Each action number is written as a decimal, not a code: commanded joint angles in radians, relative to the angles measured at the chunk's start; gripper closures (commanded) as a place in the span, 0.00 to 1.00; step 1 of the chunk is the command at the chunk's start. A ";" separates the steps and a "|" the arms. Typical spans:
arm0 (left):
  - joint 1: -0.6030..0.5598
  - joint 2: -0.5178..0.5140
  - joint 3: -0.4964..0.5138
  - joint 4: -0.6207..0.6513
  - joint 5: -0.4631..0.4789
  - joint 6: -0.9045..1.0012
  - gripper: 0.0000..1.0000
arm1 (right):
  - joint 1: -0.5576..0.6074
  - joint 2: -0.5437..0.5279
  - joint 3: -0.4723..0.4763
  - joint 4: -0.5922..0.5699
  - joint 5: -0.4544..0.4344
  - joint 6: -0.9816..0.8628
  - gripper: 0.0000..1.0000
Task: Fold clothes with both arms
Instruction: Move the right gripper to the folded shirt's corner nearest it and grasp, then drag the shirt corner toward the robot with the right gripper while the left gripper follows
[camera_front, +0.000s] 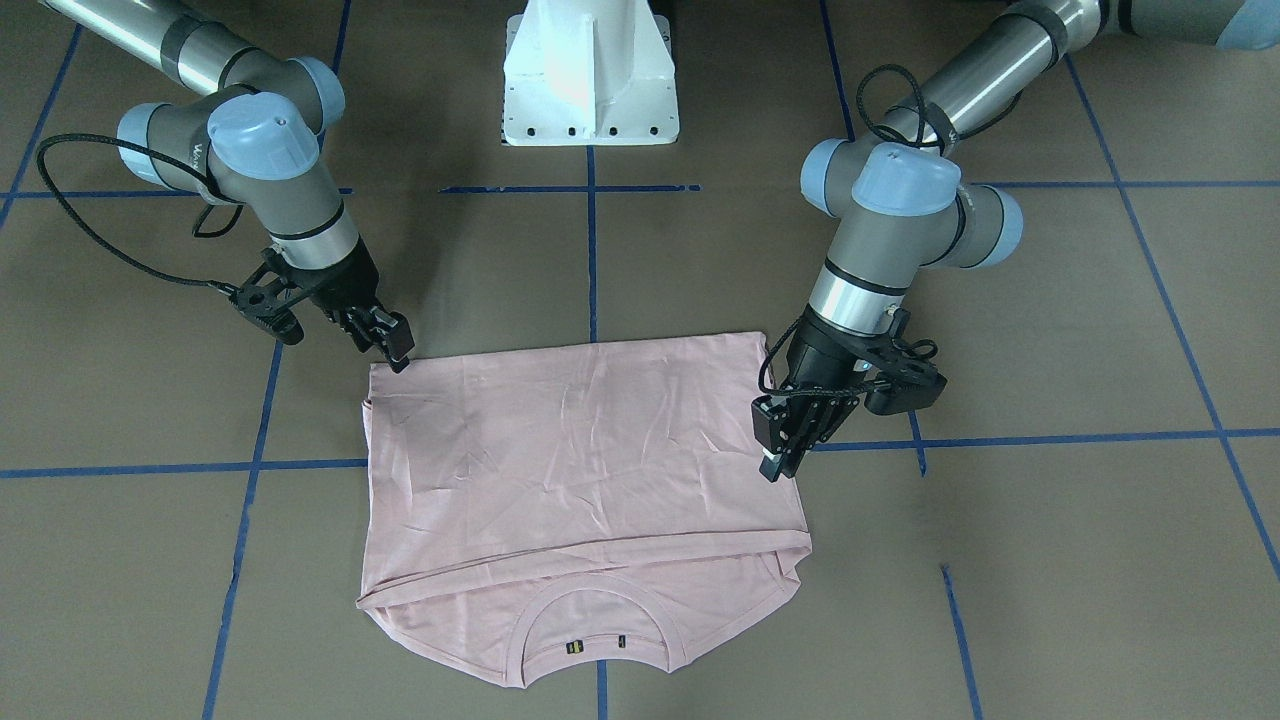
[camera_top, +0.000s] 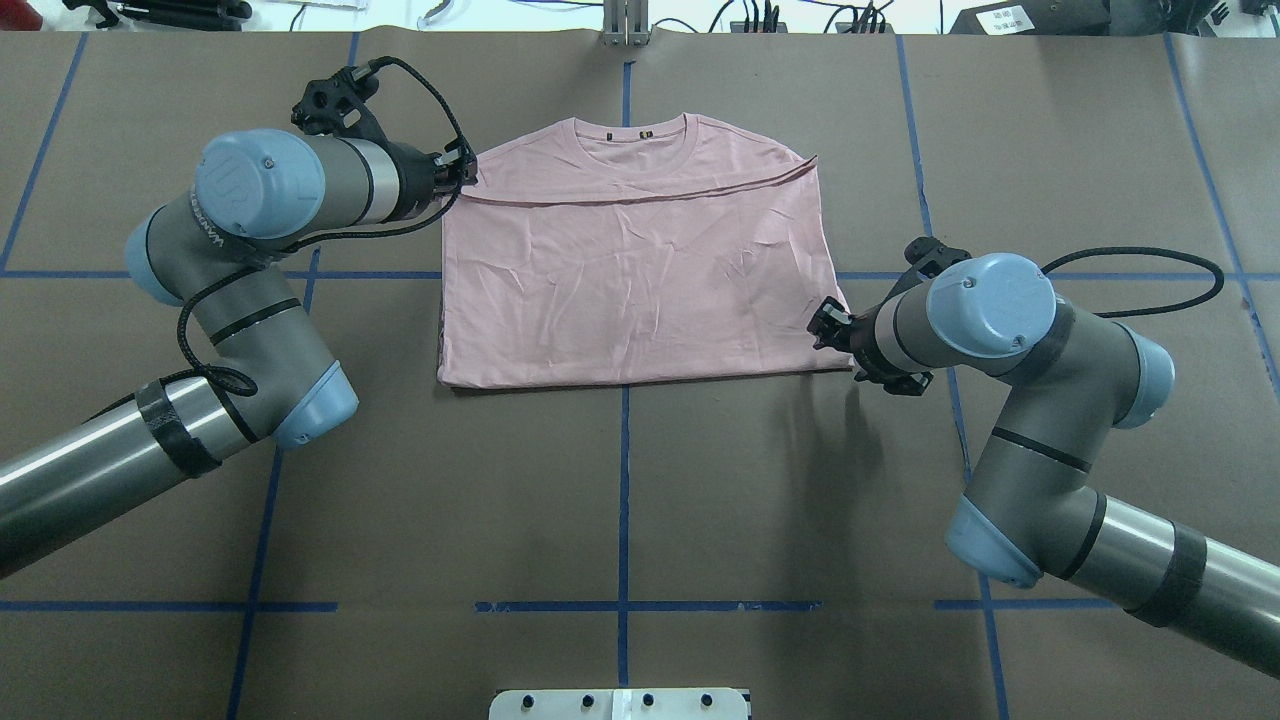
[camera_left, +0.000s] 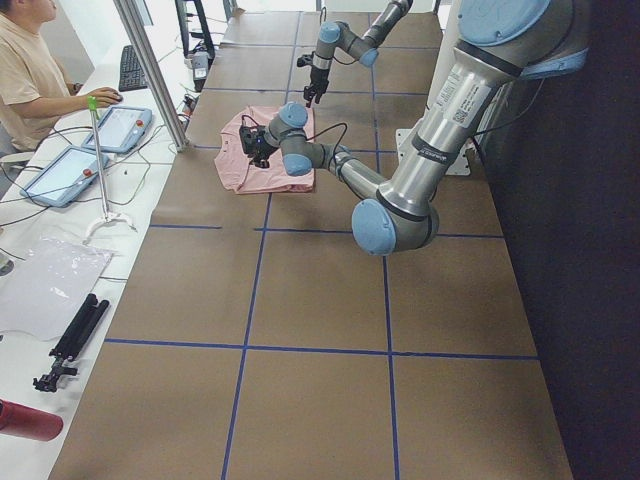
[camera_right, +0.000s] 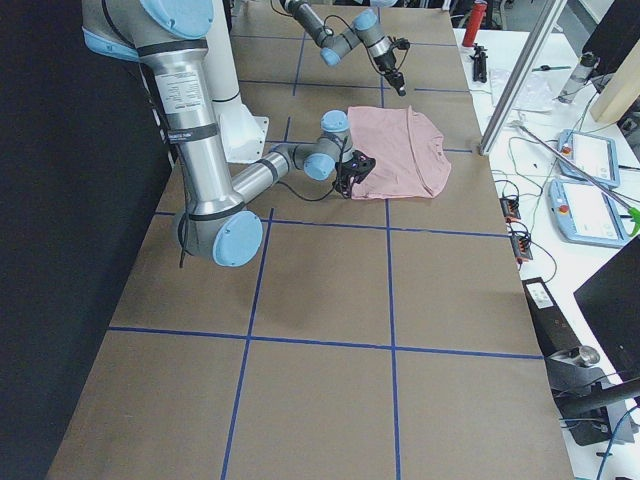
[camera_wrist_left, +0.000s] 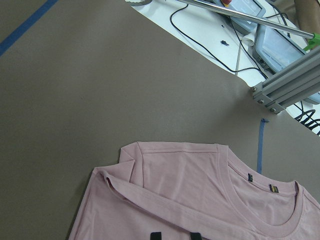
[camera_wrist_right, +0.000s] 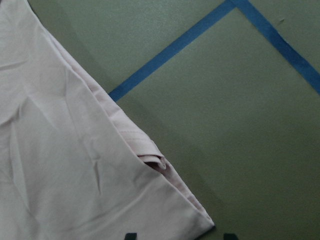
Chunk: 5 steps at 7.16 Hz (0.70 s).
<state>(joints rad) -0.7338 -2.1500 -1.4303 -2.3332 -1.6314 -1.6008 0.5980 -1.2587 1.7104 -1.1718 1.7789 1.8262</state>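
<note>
- Left tool (camera_top: 466, 172): fingertips (camera_wrist_left: 156, 235) slightly apart, pinching nothing, over the far left corner of the T-shirt's folded layer.
- Right tool (camera_top: 824, 326): fingertips (camera_wrist_right: 130, 235) spread wide at the T-shirt's near right corner.
- T-shirt (camera_top: 640, 280): flat mid-table (camera_top: 620, 480), folded, collar on the far side.
- Blue tape lines (camera_top: 624, 500) cross the table.

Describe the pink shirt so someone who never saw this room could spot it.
On the brown table crossed by blue tape, look between the left arm and the right arm. A pale pink T-shirt lies flat there, folded into a rough rectangle; it is the only soft, pink thing among grey metal.
</note>
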 joint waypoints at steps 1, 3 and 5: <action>0.001 -0.001 -0.001 0.000 -0.001 -0.001 0.68 | -0.001 0.007 -0.020 -0.002 -0.030 -0.001 0.34; 0.002 -0.001 -0.001 0.000 -0.001 -0.001 0.68 | 0.000 0.004 -0.031 -0.003 -0.032 -0.001 0.34; 0.002 -0.001 -0.001 0.000 -0.002 -0.001 0.68 | 0.000 0.005 -0.031 -0.003 -0.032 -0.001 0.34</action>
<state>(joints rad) -0.7320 -2.1506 -1.4312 -2.3332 -1.6333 -1.6015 0.5976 -1.2538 1.6812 -1.1750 1.7476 1.8254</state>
